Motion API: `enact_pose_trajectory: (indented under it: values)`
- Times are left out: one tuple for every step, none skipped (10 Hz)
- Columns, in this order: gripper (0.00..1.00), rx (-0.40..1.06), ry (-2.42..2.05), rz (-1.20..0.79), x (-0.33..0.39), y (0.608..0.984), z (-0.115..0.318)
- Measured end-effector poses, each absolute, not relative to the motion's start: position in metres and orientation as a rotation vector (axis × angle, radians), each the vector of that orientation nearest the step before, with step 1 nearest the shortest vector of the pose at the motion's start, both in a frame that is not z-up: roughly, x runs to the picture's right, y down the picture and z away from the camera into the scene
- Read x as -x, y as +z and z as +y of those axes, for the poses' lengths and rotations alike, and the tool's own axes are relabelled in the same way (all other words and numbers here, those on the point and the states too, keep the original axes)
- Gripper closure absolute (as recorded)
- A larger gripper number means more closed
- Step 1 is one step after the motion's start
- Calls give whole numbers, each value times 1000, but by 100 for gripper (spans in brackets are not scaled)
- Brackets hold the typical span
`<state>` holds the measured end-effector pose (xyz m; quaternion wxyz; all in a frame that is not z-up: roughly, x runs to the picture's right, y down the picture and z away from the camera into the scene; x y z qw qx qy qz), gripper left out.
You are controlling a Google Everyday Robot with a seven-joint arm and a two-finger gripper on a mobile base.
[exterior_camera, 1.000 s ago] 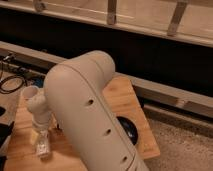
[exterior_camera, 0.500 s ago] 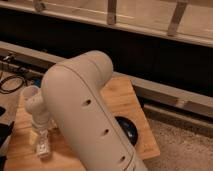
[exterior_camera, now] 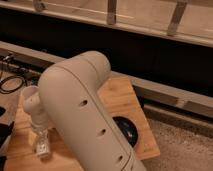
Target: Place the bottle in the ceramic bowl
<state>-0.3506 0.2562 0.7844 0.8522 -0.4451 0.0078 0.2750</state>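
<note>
The bottle (exterior_camera: pixel 42 146), small and pale with a speckled body, stands upright on the wooden table (exterior_camera: pixel 120 102) near its front left corner. My gripper (exterior_camera: pixel 40 134) hangs straight down over the bottle, right at its top, below the white wrist (exterior_camera: pixel 31 102). The ceramic bowl (exterior_camera: pixel 127 131) is black and sits on the table to the right of the bottle. The big white arm link (exterior_camera: pixel 82 115) hides the bowl's left part.
A dark wall with a pale ledge (exterior_camera: pixel 165 92) runs behind the table. Black cables (exterior_camera: pixel 12 82) lie at the far left. Speckled floor (exterior_camera: pixel 185 145) is to the right of the table. A railing (exterior_camera: pixel 112 12) runs along the top.
</note>
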Motion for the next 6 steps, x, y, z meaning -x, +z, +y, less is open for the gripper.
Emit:
enact_pose_trajectory:
  values:
    - [24, 935, 578, 16, 350, 784, 255]
    - [33, 934, 582, 16, 348, 785, 253]
    - [45, 933, 581, 16, 349, 785, 253]
    - [55, 925, 567, 11, 350, 782, 252]
    - [63, 911, 551, 2, 353, 776, 248]
    - [77, 890, 527, -16, 358, 765, 240]
